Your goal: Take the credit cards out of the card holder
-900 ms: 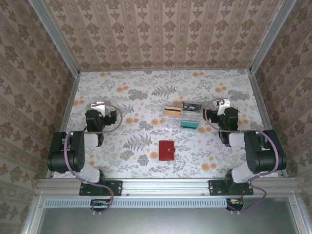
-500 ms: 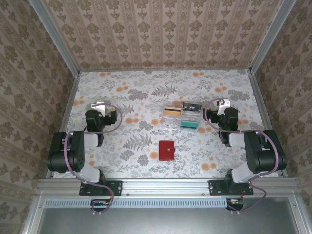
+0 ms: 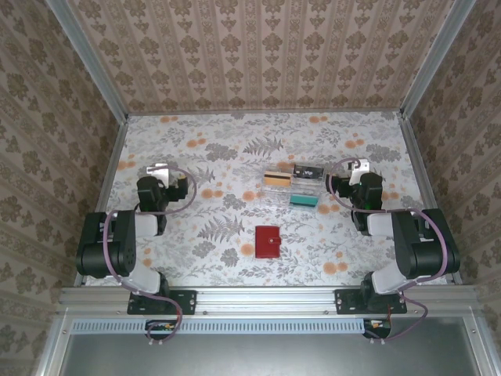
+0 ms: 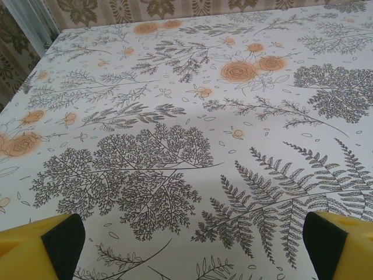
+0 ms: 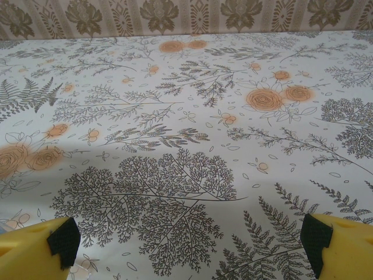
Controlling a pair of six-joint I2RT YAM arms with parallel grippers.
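A small red wallet lies shut on the floral tabletop between the two arms. Behind it lie three credit cards in the clear plastic card holder: a tan-gold one (image 3: 275, 178), a black one (image 3: 309, 171) and a teal one (image 3: 304, 200), all apart from the wallet. My left gripper (image 3: 159, 168) rests low at the left, far from the wallet. My right gripper (image 3: 359, 164) sits at the right, just beside the black and teal cards. In the left wrist view the left gripper (image 4: 195, 239) stands open over bare cloth. The right gripper (image 5: 189, 239) is open too, with nothing between its yellow fingers (image 5: 61, 240).
The floral cloth (image 3: 235, 149) covers the table, which patterned walls close in at the back and sides. Metal rails (image 3: 266, 298) run along the near edge, where both arm bases are bolted. The clear, glossy card holder holds the cards (image 3: 288, 190).
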